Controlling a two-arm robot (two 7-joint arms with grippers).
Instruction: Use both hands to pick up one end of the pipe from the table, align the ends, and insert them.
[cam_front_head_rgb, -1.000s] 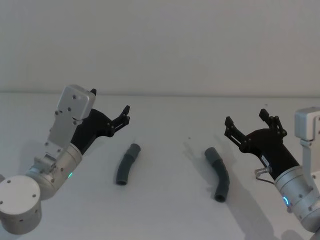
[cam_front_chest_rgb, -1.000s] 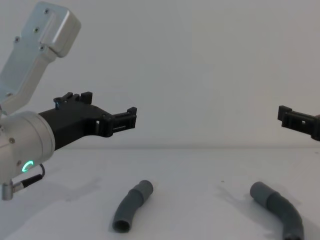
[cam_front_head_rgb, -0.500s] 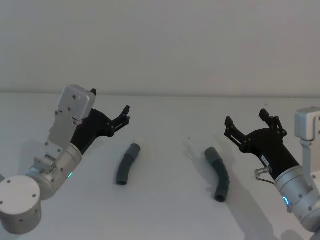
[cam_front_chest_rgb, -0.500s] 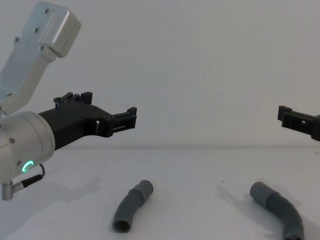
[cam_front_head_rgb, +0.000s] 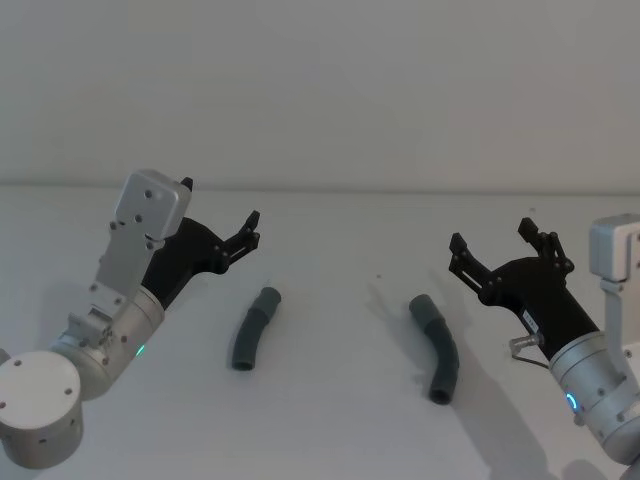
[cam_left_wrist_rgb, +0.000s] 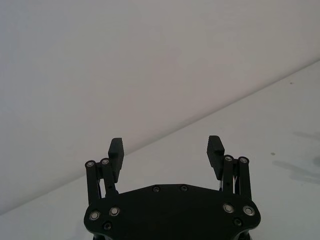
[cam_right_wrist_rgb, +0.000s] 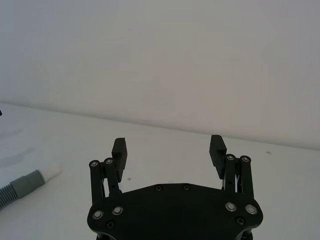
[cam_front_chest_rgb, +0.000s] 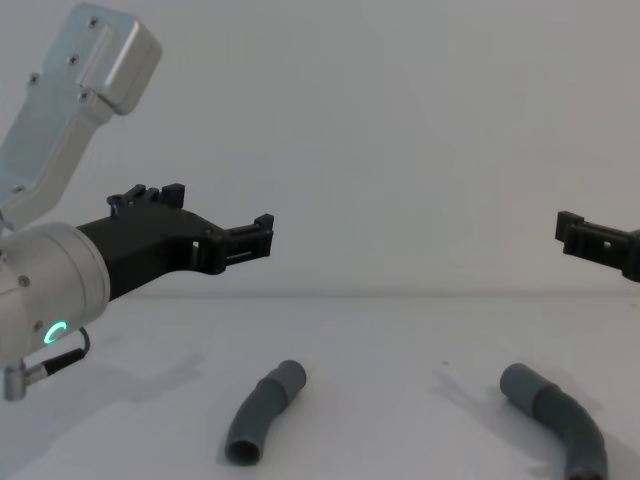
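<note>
Left tool (cam_front_head_rgb: 220, 203), right tool (cam_front_head_rgb: 492, 233) (2, raised above worktop (cam_front_head_rgb: 340, 420)) stood wide, empty; left pipe piece (cam_front_head_rgb: 252, 329) lay inward of left tool; right pipe piece (cam_front_head_rgb: 437, 346) inward of right tool; long axes ran near-to-far.

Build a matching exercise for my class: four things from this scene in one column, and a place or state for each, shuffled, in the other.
Column one
1. left gripper
2. right gripper
3. left pipe piece
4. table

Column two
a. white and flat
b. open, raised over the table's right side
c. curved, dark grey, lying ungripped
d. open, raised over the table's left side

Pairs: 1-d, 2-b, 3-c, 4-a
</note>
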